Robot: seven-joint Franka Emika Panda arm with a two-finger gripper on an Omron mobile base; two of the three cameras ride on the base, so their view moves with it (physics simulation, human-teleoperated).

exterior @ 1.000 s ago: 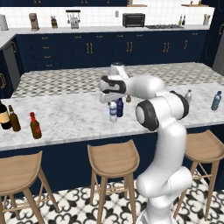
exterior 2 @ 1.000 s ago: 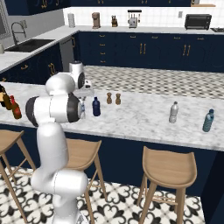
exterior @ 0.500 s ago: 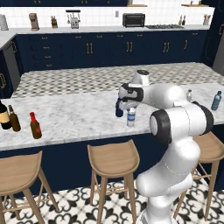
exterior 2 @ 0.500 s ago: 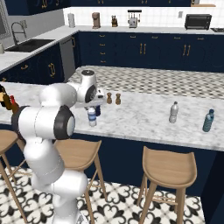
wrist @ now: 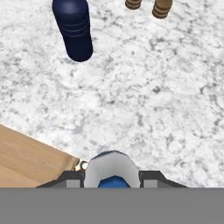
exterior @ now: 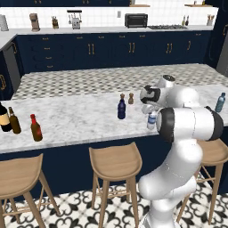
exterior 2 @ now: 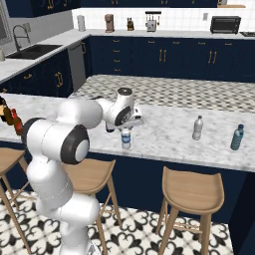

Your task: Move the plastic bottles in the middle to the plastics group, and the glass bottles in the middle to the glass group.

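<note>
On the left of the tabletop (exterior: 80, 120) the glass group waits: wine bottle (exterior: 4, 118), amber bottle (exterior: 14, 121), and just beside them the red-capped bottle (exterior: 35, 128). Mid-tabletop stands the navy bottle (exterior: 121, 109), and rightward the end effector (exterior: 152, 116) is clamped on the water bottle (exterior: 152, 120) near the front edge. Best carry it upright, clear of the surface, across to the greyish bottle (exterior 2: 197, 128) and teal bottle (exterior 2: 236, 138).

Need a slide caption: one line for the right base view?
Pincer carries the clear water bottle along the marble island toward the plastics group.
</note>
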